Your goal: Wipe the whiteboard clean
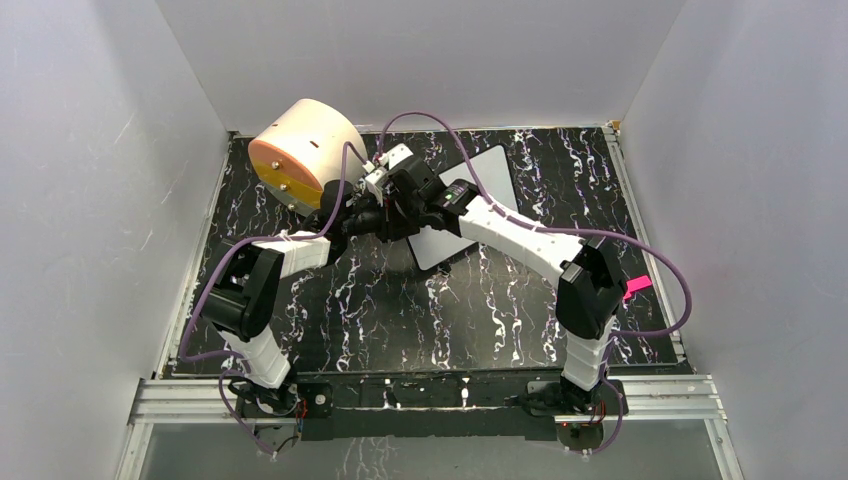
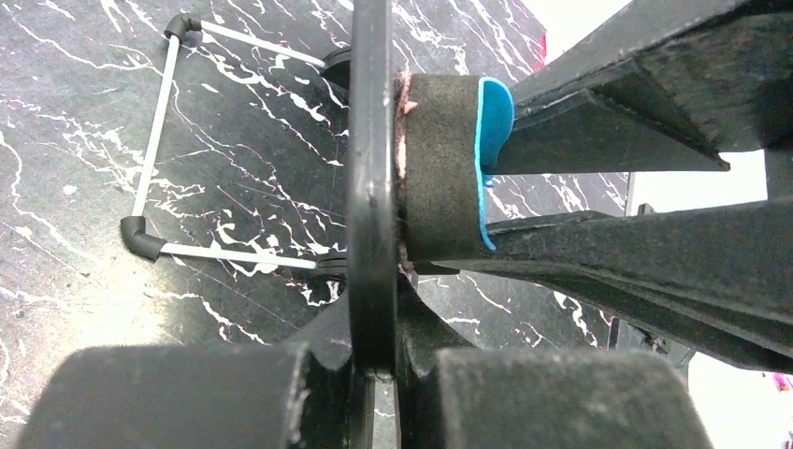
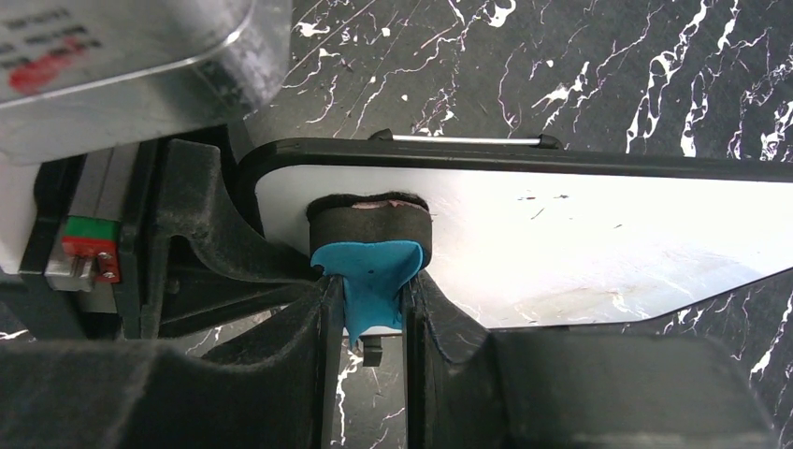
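Observation:
The whiteboard [image 1: 482, 178] is held tilted above the table's far middle. In the right wrist view its white face [image 3: 580, 243] shows a few faint marks. My left gripper [image 2: 374, 348] is shut on the board's black edge [image 2: 371, 168], which shows edge-on. My right gripper [image 3: 372, 297] is shut on the blue handle of an eraser [image 3: 370, 224], whose black felt pad presses on the board near its left corner. The eraser [image 2: 447, 168] also shows in the left wrist view, against the board. In the top view both grippers, left [image 1: 398, 220] and right [image 1: 408, 186], meet at the board's left end.
A large cream cylinder with an orange face [image 1: 300, 150] stands at the back left, close behind the grippers. The board's wire stand [image 2: 150, 154] juts out behind it. A pink object [image 1: 637, 286] sits at the right edge. White walls enclose the black marbled table [image 1: 400, 310].

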Tool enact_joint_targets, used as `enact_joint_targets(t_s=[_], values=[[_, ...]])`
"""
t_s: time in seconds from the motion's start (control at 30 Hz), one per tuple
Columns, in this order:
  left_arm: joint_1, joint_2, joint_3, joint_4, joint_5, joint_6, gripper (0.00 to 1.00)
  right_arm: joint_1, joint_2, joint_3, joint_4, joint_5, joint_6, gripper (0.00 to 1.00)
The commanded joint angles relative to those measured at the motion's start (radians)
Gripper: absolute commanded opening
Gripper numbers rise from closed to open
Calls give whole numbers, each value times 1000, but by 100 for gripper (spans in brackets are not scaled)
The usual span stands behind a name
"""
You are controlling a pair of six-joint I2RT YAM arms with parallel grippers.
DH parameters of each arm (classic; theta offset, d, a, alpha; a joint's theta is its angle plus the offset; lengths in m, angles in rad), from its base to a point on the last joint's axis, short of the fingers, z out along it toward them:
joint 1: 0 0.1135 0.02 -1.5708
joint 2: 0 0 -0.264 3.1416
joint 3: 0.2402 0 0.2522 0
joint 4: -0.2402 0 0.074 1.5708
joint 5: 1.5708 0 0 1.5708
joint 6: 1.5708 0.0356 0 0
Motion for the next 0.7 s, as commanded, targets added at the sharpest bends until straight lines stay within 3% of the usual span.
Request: enact_joint_targets(t_s=[0.0,0.33,0.67], values=[[-49,3,-9,-43,99,58,0,-55,20,30,126,10,26,9],[-49,4,-8,-52,98,66,0,-225,-37,-28,107,-41,106,9],[-49,8,-1,-57,95,66,0,-45,-23,10,140,-61,25,9]])
